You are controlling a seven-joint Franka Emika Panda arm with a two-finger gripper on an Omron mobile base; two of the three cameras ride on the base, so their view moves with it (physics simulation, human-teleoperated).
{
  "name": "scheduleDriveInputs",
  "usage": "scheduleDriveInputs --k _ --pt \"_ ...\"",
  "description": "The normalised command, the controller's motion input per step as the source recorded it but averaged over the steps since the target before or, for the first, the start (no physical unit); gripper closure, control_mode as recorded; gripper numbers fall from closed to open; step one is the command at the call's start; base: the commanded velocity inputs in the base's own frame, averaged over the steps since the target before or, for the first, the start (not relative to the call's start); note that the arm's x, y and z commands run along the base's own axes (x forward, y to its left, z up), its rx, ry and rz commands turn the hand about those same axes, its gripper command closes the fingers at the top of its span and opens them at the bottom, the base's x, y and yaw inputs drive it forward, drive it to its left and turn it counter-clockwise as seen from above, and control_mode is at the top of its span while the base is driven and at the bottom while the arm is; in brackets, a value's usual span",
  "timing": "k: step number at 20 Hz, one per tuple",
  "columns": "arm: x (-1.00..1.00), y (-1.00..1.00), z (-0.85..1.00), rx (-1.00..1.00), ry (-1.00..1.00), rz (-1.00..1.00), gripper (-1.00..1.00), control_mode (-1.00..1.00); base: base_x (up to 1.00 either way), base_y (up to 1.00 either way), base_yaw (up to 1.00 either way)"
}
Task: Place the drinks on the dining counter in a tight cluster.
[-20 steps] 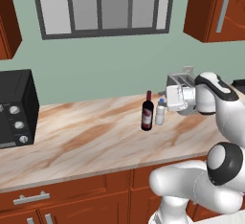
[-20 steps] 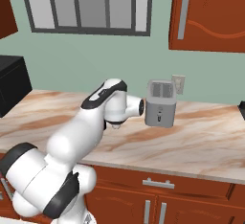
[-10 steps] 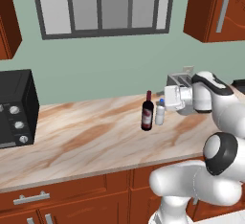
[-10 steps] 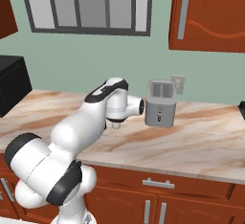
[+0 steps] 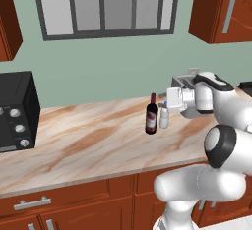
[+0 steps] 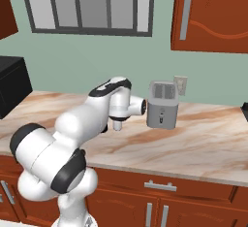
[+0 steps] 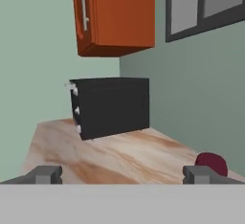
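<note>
The dark wine bottle stands upright on the marbled tabletop, with the small white bottle just beside it on the side nearer the arm, the two close together though I cannot tell whether they touch. This tabletop carries the black oven and the toaster, so it looks like the pick-up place rather than the dining counter, and neither drink appears to have been moved there yet. The gripper hangs level with the white bottle's cap, just past it, with its jaws spread wide and nothing between them; in the hand view the fingertips stand far apart and the maroon cap of the wine bottle sits low at the right edge, off the line between them. The main risk I see is the tight spacing: a finger coming in for either bottle has little room on the side facing its neighbour, so it could clip the other one and tip it, and the wine bottle, tall and narrow, would likely topple easily and roll. Since the gripper is aimed past the bottles rather than at one, closing from here would probably catch only a cap or nothing. The toaster just behind the wrist also limits how far the arm can back off to re-aim.
</note>
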Motion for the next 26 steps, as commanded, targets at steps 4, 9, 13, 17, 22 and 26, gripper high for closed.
scheduleDriveInputs --k 4,9,13,17,22,26 --pt "0.19 0.00 -0.10 0.00 0.00 0.00 -1.00 -1.00 0.00 0.00 0.00" --pt "0.18 0.00 -0.17 0.00 0.00 0.00 -1.00 -1.00 0.00 0.00 0.00" --pt "0.17 -0.02 -0.15 0.00 0.00 0.01 -1.00 -1.00 0.00 0.00 0.00" --pt "0.17 -0.04 -0.10 0.00 -0.01 0.02 -1.00 -1.00 0.00 0.00 0.00" --pt "0.15 -0.07 -0.09 0.00 0.00 0.02 -1.00 -1.00 0.00 0.00 0.00" --pt "0.15 -0.07 -0.08 0.00 0.00 0.02 -1.00 -1.00 0.00 0.00 0.00"
